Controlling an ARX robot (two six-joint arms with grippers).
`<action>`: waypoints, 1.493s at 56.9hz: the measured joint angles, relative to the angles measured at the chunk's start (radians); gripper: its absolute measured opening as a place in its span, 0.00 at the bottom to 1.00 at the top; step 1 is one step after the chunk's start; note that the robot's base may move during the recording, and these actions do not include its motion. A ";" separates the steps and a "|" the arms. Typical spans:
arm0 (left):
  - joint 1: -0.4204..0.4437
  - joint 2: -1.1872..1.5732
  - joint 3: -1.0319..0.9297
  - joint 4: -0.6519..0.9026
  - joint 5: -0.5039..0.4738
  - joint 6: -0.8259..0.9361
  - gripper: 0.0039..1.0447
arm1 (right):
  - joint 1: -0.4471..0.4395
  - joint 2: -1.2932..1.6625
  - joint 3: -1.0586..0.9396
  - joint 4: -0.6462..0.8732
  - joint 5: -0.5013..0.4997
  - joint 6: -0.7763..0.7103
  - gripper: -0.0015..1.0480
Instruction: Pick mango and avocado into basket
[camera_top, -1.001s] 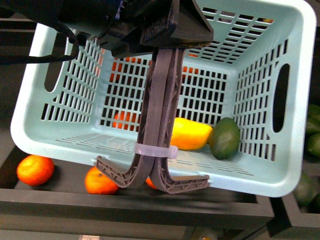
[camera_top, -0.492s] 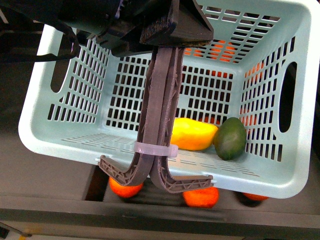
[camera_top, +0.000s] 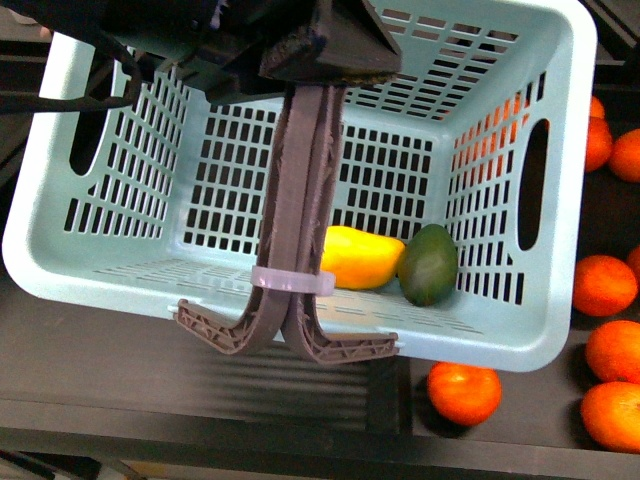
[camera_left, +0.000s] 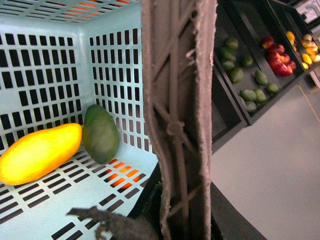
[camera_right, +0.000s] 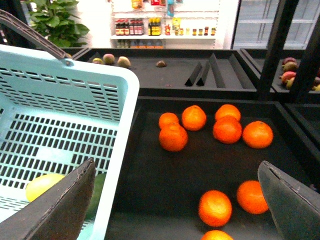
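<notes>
Right wrist view: fingers (camera_right: 285, 202) spread wide, holding nothing.

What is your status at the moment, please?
Left hand closed, basket hanging from that arm. Right hand open, empty, over the oranges. Mango and avocado touching in basket. Nothing in the way.

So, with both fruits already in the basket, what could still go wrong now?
1. The basket hangs tilted from the left pincer, so the mango and avocado might roll.
2. Loose oranges lie below; lowering it there might crush them.
3. The right pincer is open beside the basket and might bump it.
</notes>
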 joint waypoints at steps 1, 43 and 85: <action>0.002 0.000 0.000 0.000 -0.003 -0.002 0.07 | 0.000 0.000 0.000 0.000 0.002 0.000 0.92; 0.119 0.451 0.354 0.342 -1.057 -1.152 0.06 | 0.000 0.000 0.000 0.000 0.013 0.000 0.92; 0.119 0.578 0.494 -0.006 -1.129 -1.341 0.07 | 0.000 0.000 0.000 0.000 0.013 0.000 0.92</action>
